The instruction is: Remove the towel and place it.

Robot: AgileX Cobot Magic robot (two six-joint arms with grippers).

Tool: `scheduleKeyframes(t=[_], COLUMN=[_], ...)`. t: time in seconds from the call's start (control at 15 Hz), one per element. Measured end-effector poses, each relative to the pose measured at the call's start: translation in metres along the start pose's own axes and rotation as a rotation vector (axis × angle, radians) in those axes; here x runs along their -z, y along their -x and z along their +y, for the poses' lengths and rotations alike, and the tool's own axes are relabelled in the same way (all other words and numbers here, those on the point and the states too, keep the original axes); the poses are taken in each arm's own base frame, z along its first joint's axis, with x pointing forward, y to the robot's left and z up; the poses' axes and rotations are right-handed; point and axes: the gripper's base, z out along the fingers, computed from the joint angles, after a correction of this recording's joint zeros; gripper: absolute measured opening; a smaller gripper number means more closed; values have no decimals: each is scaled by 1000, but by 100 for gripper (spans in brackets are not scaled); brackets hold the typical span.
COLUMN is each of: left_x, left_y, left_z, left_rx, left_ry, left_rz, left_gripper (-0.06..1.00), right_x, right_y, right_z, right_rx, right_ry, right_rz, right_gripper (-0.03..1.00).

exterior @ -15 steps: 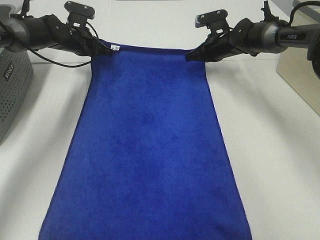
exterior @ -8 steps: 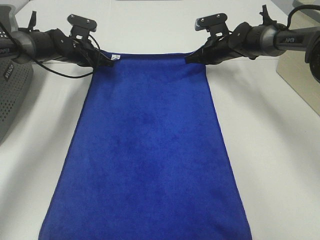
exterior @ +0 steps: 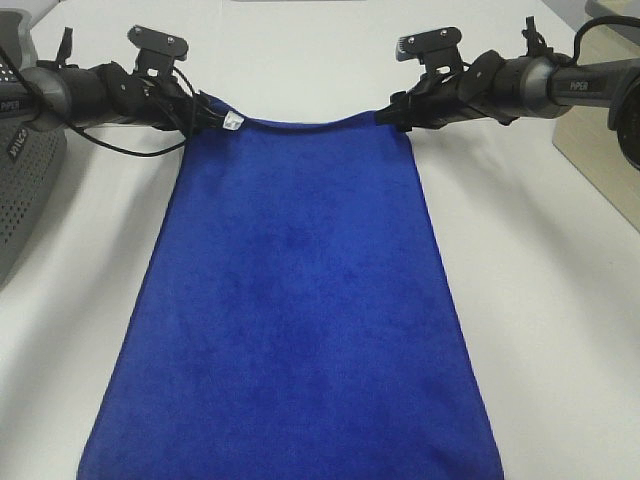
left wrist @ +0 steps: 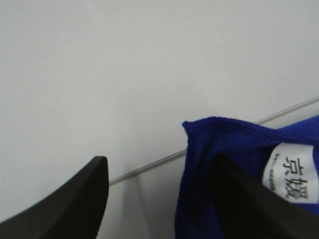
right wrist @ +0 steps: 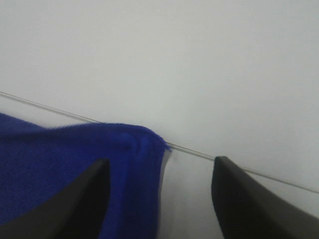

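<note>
A white table [exterior: 560, 330] is stretching across the room under even light. A grey perforated basket [exterior: 22, 190] is sitting at its left edge, a pale wooden box [exterior: 600, 150] at its right.

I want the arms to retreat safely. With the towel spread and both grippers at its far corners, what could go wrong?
1. Both jaws stand open, but a corner of the towel lies against one finger of the left gripper, beside the white tag; pulling back may drag it into a crease.
2. The same holds at the right gripper.
3. The left arm passes close to the grey basket and might bump it.
</note>
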Motion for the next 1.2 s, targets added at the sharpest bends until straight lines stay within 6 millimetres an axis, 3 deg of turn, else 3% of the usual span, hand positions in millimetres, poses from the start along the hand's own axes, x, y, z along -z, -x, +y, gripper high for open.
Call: scheduleKeyframes(t=[0.27, 0.47, 0.73, 0.87, 1.07, 1.2], left_x=[3, 22, 71, 106, 155, 187], left_y=[2, 22, 69, 99, 124, 130], left_z=[-2, -5, -7, -3, 2, 5], left_rx=[1, -4, -57, -65, -35, -7], left_ry=[-29, -106, -218, -222, -214, -195], left_rz=[38, 117, 231, 265, 401, 544], left_gripper=[60, 60, 61, 61, 61, 61], right_x=[4, 29, 87, 129, 187, 223], right_y=[-4, 20, 61, 81, 103, 115], right_z=[7, 14, 26, 31, 37, 40], right_rx=[1, 16, 49, 45, 65, 38], right_ry=[73, 162, 302, 353, 418, 435], right_rz=[88, 142, 251, 348, 455, 505], right_gripper=[63, 63, 65, 67, 67, 67])
